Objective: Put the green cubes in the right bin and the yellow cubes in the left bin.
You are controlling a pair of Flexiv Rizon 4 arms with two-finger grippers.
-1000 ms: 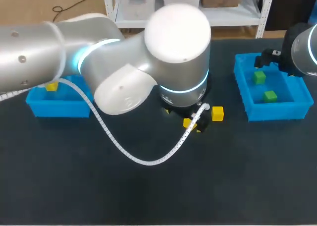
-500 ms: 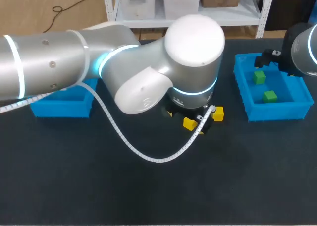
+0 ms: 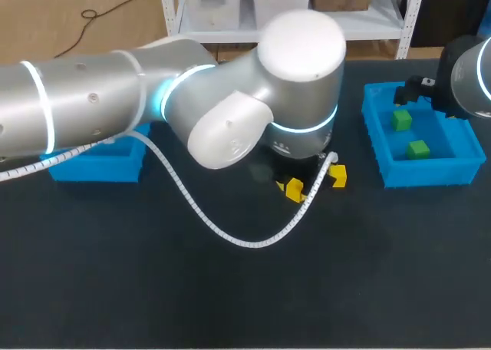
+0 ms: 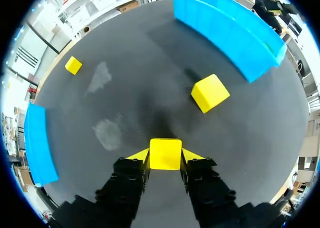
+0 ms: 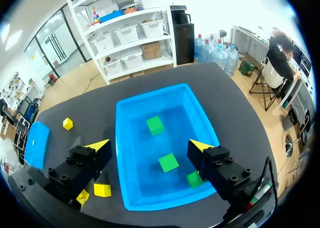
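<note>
Since the earlier frames your left arm [image 3: 115,112] has swung farther across the counter [image 3: 230,304] and now covers most of the left bin [image 3: 96,168], while your right arm [image 3: 469,77] has kept its place. Your left claw [image 4: 165,157] pinches a yellow cube [image 4: 165,150] between both tips, low at the counter, with a second yellow cube [image 4: 210,92] just ahead, towards the right bin [image 4: 225,28]. Your right claw [image 5: 150,147] hangs spread wide above the right bin, in which three green cubes [image 5: 168,162] lie.
</note>
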